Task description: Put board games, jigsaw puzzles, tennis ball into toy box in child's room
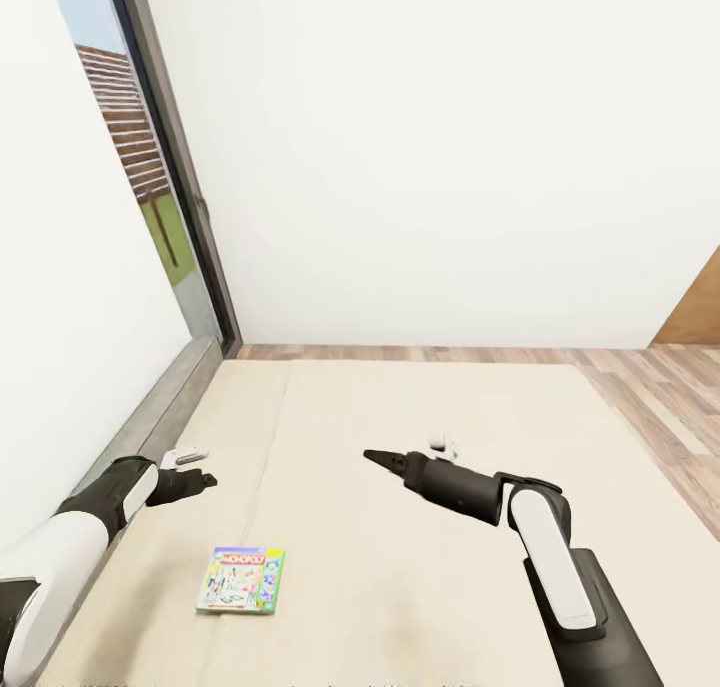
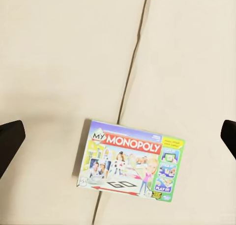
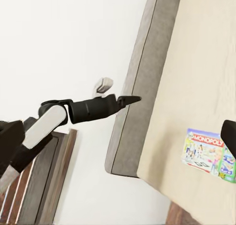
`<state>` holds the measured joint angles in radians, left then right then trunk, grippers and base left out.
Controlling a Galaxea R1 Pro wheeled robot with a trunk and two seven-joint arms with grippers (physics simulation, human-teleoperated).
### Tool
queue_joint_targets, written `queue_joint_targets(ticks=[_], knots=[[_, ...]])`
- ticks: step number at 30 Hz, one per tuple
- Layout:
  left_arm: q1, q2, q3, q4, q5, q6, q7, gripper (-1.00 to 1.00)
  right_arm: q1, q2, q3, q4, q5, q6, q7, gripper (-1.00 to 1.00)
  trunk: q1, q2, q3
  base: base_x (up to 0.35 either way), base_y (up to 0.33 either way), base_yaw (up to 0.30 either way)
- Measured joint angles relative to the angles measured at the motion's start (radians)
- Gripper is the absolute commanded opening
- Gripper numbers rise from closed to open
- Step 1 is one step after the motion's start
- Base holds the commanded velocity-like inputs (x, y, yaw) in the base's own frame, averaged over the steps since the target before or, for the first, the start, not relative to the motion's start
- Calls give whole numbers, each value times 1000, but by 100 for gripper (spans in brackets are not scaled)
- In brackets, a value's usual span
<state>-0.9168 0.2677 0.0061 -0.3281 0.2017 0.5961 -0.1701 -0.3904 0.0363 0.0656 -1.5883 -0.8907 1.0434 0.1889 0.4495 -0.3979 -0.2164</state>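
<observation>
Head view: a Monopoly board game (image 1: 240, 580) lies flat on the beige bed (image 1: 400, 417), near the left pincer (image 1: 200, 481); the right pincer (image 1: 385, 458) hangs over mid-mattress, fingers spread wide open.
Left wrist view: fingers (image 2: 10, 139) spread wide, released, above the board game (image 2: 130, 161), touching nothing.
Right wrist view: board game (image 3: 209, 150) on the mattress, grey headboard (image 3: 142, 92) alongside.

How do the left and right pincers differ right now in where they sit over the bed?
The left pincer hangs by the grey headboard edge, nearer the Monopoly board game; the right pincer reaches out over mid-mattress, farther from the game. The left wrist view looks straight down on the box, the right sees it obliquely. Neither holds anything; both hover above the bed.
</observation>
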Motion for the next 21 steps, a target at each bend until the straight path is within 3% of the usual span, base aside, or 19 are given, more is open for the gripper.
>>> queue_joint_targets(ticks=[7, 21], knots=[[0, -13, -1, 1, -1, -6, 0, 100, -1, -4, -42, -1, -7, 0, 103, 100, 0, 0, -12, 0, 0, 0], [0, -14, -2, 1, 0, -20, -11, 100, 0, -18, -80, 0, -7, 0, 145, 100, 0, 0, -35, 0, 0, 0]])
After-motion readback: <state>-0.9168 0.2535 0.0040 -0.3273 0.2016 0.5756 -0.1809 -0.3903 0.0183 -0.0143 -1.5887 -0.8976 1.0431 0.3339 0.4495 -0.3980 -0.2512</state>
